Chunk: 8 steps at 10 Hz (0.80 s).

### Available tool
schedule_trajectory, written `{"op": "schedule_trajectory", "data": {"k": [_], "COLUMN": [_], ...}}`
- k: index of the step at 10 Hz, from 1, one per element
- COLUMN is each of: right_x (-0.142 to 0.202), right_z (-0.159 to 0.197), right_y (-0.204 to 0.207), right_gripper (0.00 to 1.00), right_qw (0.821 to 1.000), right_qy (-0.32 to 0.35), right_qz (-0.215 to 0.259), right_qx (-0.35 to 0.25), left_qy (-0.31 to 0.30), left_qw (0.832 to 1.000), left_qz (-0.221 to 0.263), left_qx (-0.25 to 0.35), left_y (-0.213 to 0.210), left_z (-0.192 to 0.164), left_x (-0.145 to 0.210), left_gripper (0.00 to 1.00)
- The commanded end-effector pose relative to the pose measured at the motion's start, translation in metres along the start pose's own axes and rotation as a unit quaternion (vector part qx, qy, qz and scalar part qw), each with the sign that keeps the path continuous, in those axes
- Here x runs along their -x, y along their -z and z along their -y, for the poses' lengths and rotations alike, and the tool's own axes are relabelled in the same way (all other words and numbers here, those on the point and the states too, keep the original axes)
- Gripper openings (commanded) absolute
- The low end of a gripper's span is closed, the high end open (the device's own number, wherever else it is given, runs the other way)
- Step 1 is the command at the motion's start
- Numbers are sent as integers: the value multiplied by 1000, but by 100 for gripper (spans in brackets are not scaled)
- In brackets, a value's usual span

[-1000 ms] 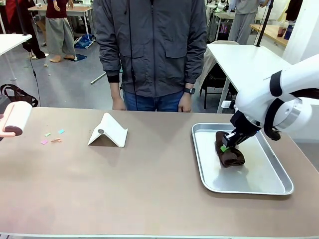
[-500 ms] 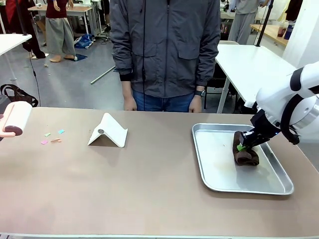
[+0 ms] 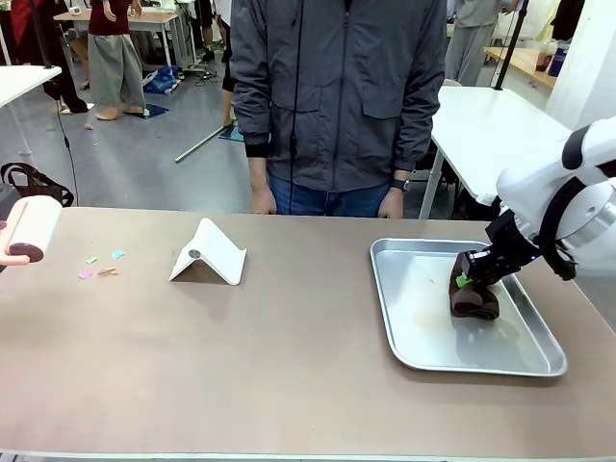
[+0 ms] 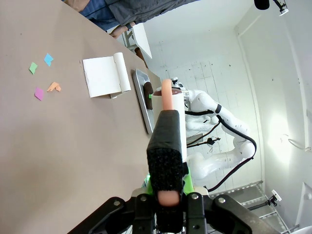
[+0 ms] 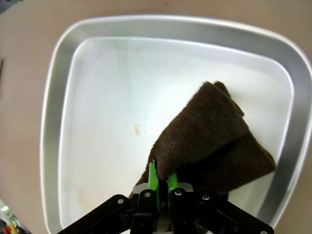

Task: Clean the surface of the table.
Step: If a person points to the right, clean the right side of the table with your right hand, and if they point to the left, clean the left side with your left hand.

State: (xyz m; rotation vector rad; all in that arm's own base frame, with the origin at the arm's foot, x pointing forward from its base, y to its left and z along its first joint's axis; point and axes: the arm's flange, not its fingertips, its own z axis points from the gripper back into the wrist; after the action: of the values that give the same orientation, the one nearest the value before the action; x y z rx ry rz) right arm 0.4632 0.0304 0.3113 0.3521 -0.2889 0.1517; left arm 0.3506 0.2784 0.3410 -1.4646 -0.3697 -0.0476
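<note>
Only the right end has moved. The left tool (image 4: 168, 195) stays clamped on the lint roller (image 3: 32, 227) and paper scraps (image 3: 101, 265) still litter the counter (image 3: 241, 366), uncleaned. The right tool (image 3: 469, 279), pinching the brown cloth (image 3: 476, 304), dragged it rightward inside the tray (image 3: 385, 289).

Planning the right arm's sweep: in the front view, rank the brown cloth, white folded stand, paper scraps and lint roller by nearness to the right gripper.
1. brown cloth, held by the right gripper, in the metal tray.
2. white folded stand, left of centre.
3. paper scraps, farther left.
4. lint roller, far left edge.
</note>
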Motion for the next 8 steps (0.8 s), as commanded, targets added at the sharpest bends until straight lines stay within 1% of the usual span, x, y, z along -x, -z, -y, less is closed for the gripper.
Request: {"op": "schedule_trajectory", "data": {"k": [1,2,4,5,6,8], "right_x": [-7,-7,0,6,17,42], "right_z": [-3,-3,0,4,8,20], "right_y": [14,13,0,-17,-44,-88], "right_gripper": [8,8,8,8,8,8], "right_qw": [999,999,999,997,993,974], "right_qy": [-26,-25,-15,-6,-4,-23], "right_qz": [27,27,48,61,79,128], "right_qx": [-10,-11,-17,-49,-90,-187], "left_qy": [4,4,4,4,4,4], "left_qw": [1000,1000,1000,1000,1000,1000], "left_qz": [0,0,0,0,0,0], "left_qx": [0,0,0,0,0,0], "left_y": [3,3,3,3,3,3], "left_z": [5,5,5,5,5,5], "left_x": [2,2,2,2,2,2], "left_gripper": [0,0,0,0,0,0]}}
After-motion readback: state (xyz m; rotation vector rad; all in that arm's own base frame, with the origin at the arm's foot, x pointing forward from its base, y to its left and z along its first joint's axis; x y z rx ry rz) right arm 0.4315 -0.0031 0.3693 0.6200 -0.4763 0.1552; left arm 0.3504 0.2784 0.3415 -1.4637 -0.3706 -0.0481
